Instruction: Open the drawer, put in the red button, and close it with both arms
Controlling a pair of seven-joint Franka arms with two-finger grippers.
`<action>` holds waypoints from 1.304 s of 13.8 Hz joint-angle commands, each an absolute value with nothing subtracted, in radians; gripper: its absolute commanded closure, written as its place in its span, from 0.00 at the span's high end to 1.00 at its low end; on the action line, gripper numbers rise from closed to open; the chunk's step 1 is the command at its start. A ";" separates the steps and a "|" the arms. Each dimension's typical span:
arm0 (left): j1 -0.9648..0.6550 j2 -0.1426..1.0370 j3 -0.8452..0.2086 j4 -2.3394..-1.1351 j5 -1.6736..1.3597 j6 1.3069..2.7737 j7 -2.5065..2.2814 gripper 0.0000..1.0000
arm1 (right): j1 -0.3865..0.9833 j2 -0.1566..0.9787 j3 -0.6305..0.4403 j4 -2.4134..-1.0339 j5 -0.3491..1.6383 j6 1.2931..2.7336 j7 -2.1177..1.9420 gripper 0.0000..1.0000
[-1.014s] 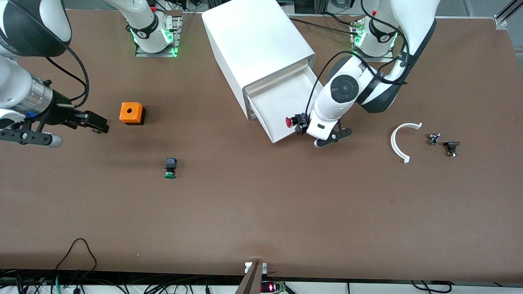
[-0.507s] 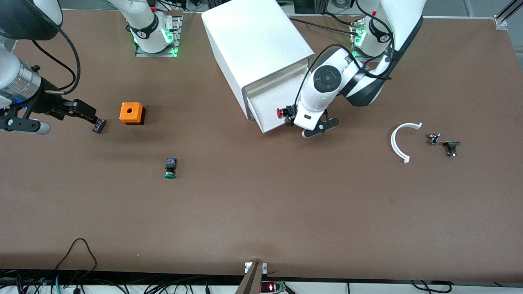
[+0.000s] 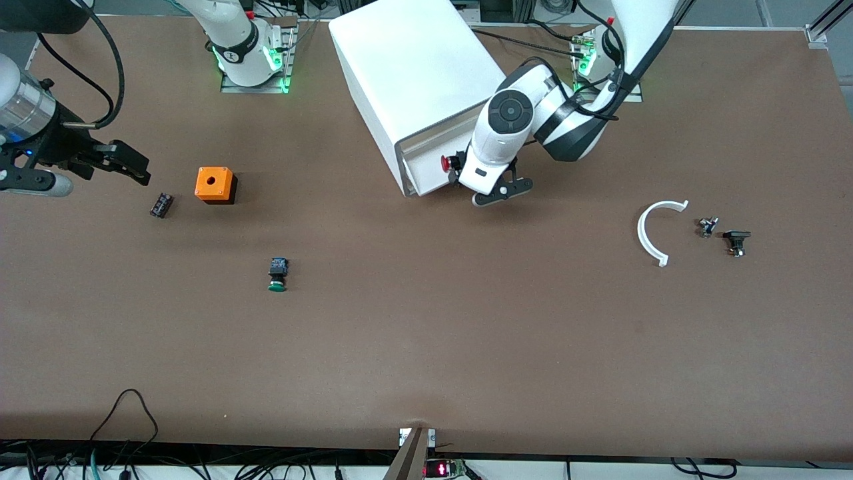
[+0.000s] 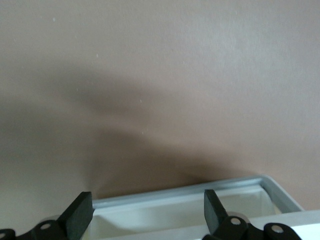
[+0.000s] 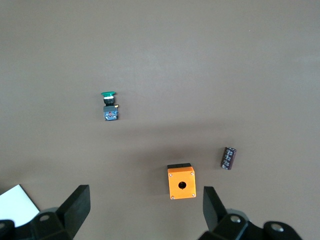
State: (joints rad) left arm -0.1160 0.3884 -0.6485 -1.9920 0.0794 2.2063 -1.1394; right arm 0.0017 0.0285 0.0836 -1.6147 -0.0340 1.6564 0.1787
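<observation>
The drawer (image 3: 426, 175) sticks a short way out of the white cabinet (image 3: 413, 67). The red button (image 3: 445, 163) lies at the drawer's open end, right beside the fingers of my left gripper (image 3: 458, 175). In the left wrist view my left gripper (image 4: 145, 202) is open with nothing between its fingers. It sits over the drawer's rim (image 4: 175, 192), and the button is hidden there. My right gripper (image 3: 136, 167) hangs open over the table at the right arm's end. In its wrist view the right gripper (image 5: 145, 197) holds nothing.
An orange box (image 3: 214, 184) (image 5: 181, 182) stands beside a small dark cylinder (image 3: 160, 204) (image 5: 228, 158). A green button (image 3: 277, 275) (image 5: 109, 105) lies nearer the front camera. A white curved piece (image 3: 650, 233) and two small parts (image 3: 708, 227) (image 3: 736, 241) lie toward the left arm's end.
The drawer has slid most of the way into the cabinet, with the left gripper and red button moving along with it. The right gripper has pulled back, leaving the dark cylinder on the table.
</observation>
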 commanded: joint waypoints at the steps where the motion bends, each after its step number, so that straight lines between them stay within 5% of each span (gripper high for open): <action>1: -0.107 0.362 -0.689 -2.010 0.083 2.169 -1.179 0.98 | -0.023 0.031 0.103 -1.589 -0.025 1.628 0.160 1.00; 18: -0.086 0.362 -0.759 -1.938 0.087 2.047 -1.239 0.99 | -0.025 0.029 0.075 -1.580 0.017 1.620 0.057 1.00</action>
